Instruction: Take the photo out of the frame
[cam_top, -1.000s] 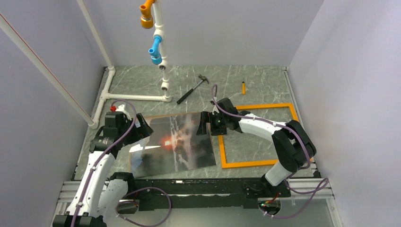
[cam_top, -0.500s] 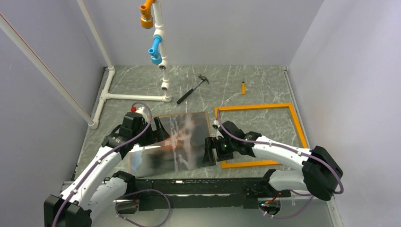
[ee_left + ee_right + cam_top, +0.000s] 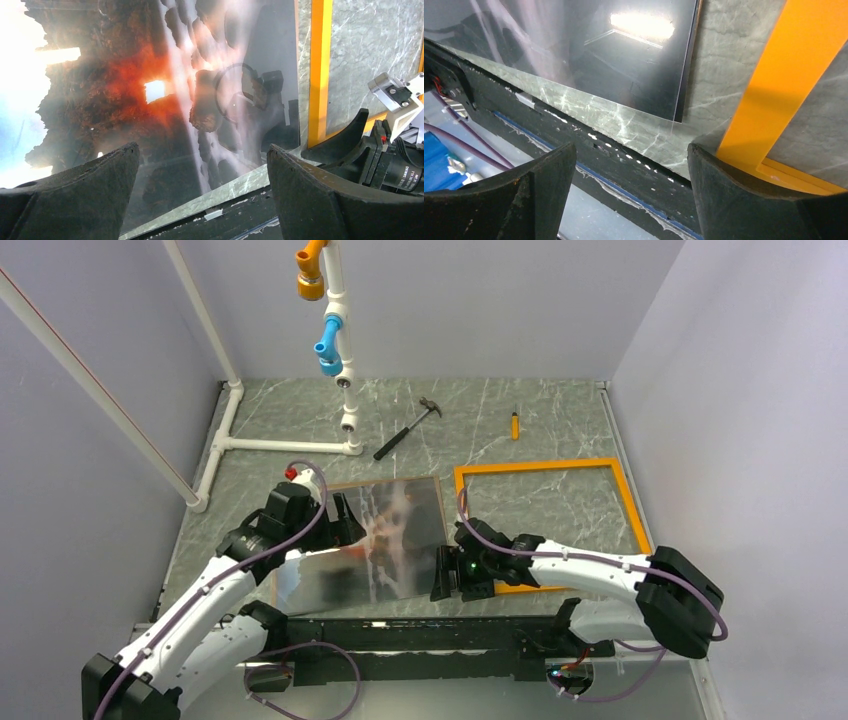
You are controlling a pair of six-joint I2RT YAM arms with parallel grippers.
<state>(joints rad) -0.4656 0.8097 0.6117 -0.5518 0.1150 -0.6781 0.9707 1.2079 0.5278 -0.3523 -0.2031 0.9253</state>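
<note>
The photo (image 3: pixel 400 540) lies flat on the marble table, dark and glossy with an orange-red glow and whitish streaks. It sits outside the frame (image 3: pixel 545 467), a hollow orange rectangle lying just to its right. My left gripper (image 3: pixel 350 530) hovers open over the left half of the photo (image 3: pixel 165 95), nothing between its fingers (image 3: pixel 100 185). My right gripper (image 3: pixel 438 578) is open low at the near right corner of the photo (image 3: pixel 624 60), beside the near left bar of the frame (image 3: pixel 774 90). Neither gripper holds anything.
A hammer (image 3: pixel 408 428) and an orange-handled screwdriver (image 3: pixel 515 425) lie at the back. A white pipe structure (image 3: pixel 340 360) with blue and orange fittings stands at the back left. A black rail (image 3: pixel 400 635) runs along the near table edge, close under both grippers.
My right arm has swung from the photo's far right edge down to its near right corner, its jaws narrowing slightly. My left gripper has moved right, further over the photo.
</note>
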